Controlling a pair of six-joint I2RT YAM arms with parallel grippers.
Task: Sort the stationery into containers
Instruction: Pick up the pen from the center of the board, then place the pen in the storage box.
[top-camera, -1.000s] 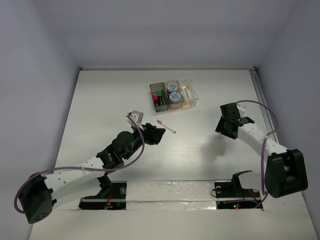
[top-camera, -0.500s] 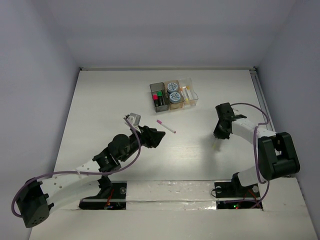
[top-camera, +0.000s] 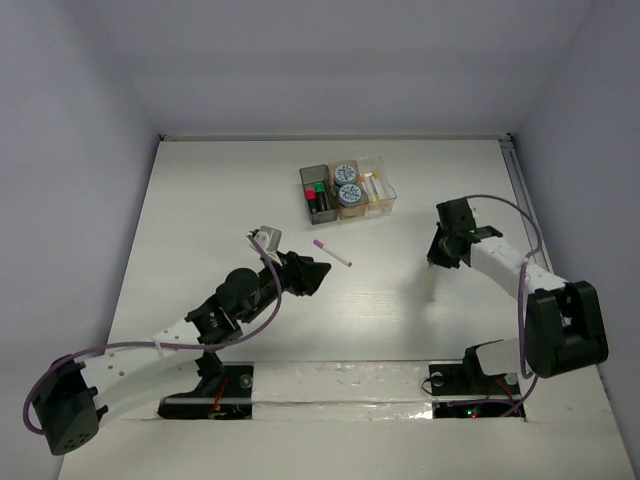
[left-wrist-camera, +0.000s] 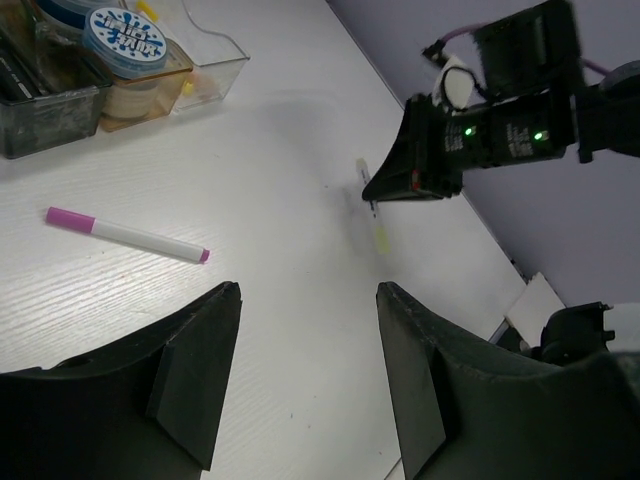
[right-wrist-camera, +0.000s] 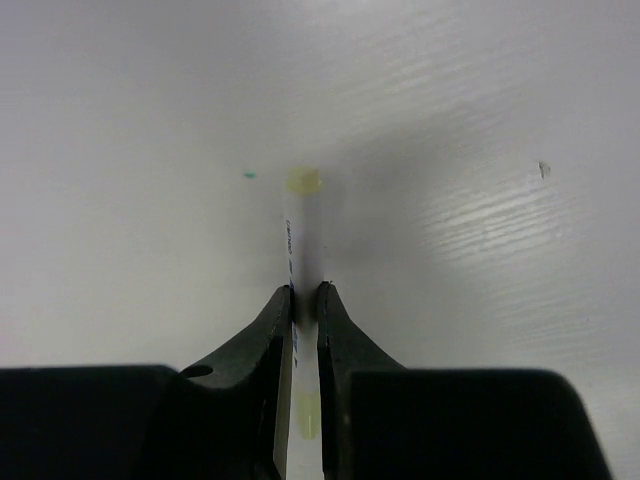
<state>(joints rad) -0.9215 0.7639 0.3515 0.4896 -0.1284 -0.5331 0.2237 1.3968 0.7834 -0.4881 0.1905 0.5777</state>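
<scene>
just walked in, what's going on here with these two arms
Two arms are sorting stationery into a row of bins at the far side of the table. The right pincer is shut on a yellow-capped pen. The left pincer hangs open near a pink-capped pen lying on the table.

I've closed the right gripper (right-wrist-camera: 304, 300) onto the yellow-capped pen (right-wrist-camera: 307, 235), and my left arm (top-camera: 190, 322) has shifted slightly.

Beyond the left jaw of the spread left gripper (left-wrist-camera: 308, 300) a magenta-capped pen (left-wrist-camera: 125, 233) is seen; beyond the right jaw, a yellow-capped pen (left-wrist-camera: 378, 225) is pinched by the right gripper (left-wrist-camera: 372, 190).
</scene>
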